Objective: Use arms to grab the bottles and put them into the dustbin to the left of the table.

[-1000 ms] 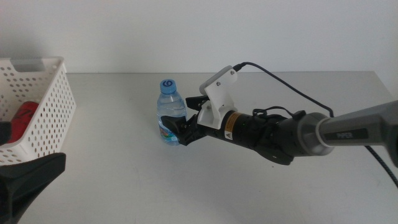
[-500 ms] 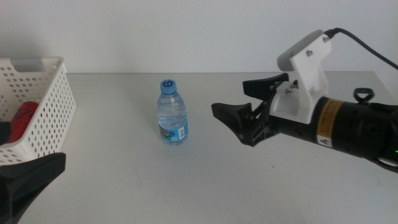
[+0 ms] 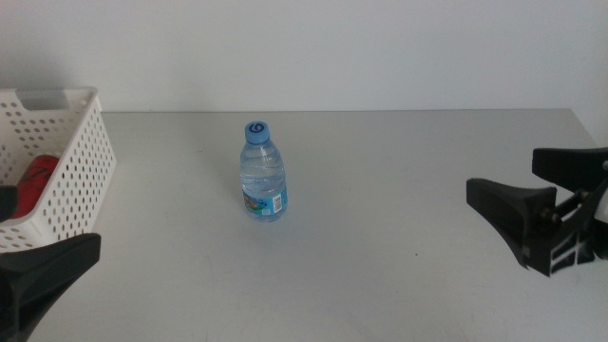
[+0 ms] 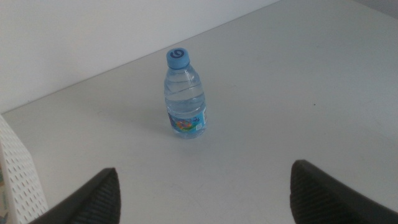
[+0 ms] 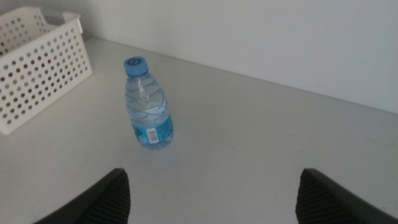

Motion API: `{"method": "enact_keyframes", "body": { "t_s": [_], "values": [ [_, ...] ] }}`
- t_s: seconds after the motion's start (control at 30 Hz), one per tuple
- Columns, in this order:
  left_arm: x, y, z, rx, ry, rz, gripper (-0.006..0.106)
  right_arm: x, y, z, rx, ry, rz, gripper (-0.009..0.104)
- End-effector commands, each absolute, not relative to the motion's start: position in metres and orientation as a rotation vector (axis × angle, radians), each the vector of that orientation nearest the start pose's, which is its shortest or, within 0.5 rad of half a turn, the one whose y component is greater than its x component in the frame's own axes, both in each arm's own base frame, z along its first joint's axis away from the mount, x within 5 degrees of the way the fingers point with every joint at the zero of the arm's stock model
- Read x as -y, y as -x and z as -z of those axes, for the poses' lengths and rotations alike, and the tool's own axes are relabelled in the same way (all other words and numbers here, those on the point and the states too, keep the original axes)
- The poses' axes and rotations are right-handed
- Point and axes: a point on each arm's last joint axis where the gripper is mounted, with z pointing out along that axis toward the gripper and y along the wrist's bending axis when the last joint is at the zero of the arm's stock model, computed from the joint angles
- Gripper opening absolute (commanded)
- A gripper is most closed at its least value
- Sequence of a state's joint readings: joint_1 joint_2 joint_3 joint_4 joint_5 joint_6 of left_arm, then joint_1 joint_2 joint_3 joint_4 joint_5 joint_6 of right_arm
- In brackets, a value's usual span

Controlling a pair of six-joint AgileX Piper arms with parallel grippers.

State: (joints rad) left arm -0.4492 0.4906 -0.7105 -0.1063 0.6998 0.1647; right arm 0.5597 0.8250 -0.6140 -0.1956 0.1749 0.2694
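The dustbin [image 3: 57,161] runs off the left edge of the middle view, so only its right end shows. A red object [image 3: 36,180] inside it is mostly hidden by the perforated wall; its kind cannot be told. The left gripper [image 3: 43,275] is cut by the bottom-left corner, the right gripper [image 3: 551,223] by the right edge. The water bottle [image 3: 262,174] label's print is too small to read.

Right gripper [image 3: 532,223] at right edge, jaws apart, left gripper [image 3: 43,275] seemingly waiting bottom-left
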Motion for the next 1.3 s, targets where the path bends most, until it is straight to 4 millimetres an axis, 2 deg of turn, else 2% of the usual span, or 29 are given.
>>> {"method": "enact_keyframes", "body": {
  "t_s": [0.0,0.13,0.47,0.6,0.67,0.77,0.9,1.03,1.13,1.27],
  "values": [
    [0.044,-0.077,-0.365,-1.812,-0.521,0.338,0.093,-0.087,-0.137,-0.341,-1.757,0.481,-0.428,0.068],
    [0.044,-0.077,-0.365,-1.812,-0.521,0.338,0.093,-0.085,-0.127,-0.346,-1.733,0.524,-0.445,0.068],
    [0.044,-0.077,-0.365,-1.812,-0.521,0.338,0.093,-0.085,-0.127,-0.345,-1.735,0.526,-0.443,0.068],
    [0.045,-0.08,-0.378,-1.675,-0.475,0.342,0.093,-0.085,-0.127,-0.345,-1.736,0.526,-0.443,0.068],
    [0.046,-0.083,-0.375,-1.654,-0.464,0.341,0.093,-0.085,-0.127,-0.345,-1.736,0.526,-0.443,0.068],
    [0.048,-0.091,-0.361,-1.609,-0.453,0.325,0.093,-0.085,-0.127,-0.345,-1.736,0.526,-0.443,0.068],
    [0.05,-0.101,-0.324,-1.552,-0.383,0.344,0.093,-0.085,-0.127,-0.345,-1.736,0.526,-0.443,0.068],
    [0.052,-0.102,-0.292,-1.521,-0.341,0.386,0.093,-0.085,-0.127,-0.345,-1.736,0.526,-0.443,0.068],
    [0.058,-0.105,-0.282,-1.521,-0.39,0.384,0.093,-0.085,-0.127,-0.345,-1.736,0.526,-0.443,0.068],
    [0.067,-0.123,-0.276,-1.533,-0.385,0.362,0.093,-0.085,-0.127,-0.345,-1.736,0.526,-0.443,0.068]
  ]
}}
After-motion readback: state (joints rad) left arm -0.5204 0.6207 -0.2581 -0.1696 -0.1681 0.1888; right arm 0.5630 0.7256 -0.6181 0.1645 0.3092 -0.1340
